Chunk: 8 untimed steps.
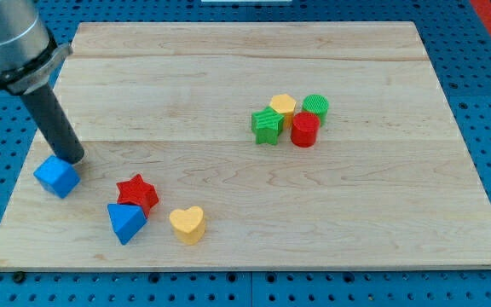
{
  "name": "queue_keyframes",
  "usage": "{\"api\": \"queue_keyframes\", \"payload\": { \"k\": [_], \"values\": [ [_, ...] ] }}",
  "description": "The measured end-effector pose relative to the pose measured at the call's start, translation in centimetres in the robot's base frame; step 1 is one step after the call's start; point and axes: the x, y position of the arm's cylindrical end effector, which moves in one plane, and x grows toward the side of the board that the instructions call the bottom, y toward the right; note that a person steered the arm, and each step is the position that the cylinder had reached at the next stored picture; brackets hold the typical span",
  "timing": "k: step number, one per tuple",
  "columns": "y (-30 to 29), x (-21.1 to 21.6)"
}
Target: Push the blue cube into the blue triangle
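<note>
My tip (73,159) rests on the bench (331,213) at the view's left, touching the top edge of the blue cube (56,177); this end effector is a bare rod, gripping nothing. Toward the view's lower right of the cube, near but apart, lies the blue triangle (125,222), pressed against a red star (137,193), with a yellow heart (187,224) just beside.

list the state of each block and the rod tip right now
my tip: touching the blue cube's upper edge
blue cube: apart from the blue triangle
blue triangle: touching the red star
red star: flat
yellow heart: alone
green star, yellow block, green cylinder, red cylinder: clustered
</note>
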Motion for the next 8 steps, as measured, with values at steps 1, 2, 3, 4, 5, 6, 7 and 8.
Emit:
{"api": "queue_keyframes", "payload": {
  "k": [1,2,3,4,5,6,7,8],
  "values": [
    [-0.5,2.7],
    [-1.5,1.0],
    [-2.9,2.3],
    [-2.2,5.2],
    [-1.9,6.9],
    [-6.4,8.1],
    [-7.5,10.6],
    [-4.5,11.7]
  ]
}}
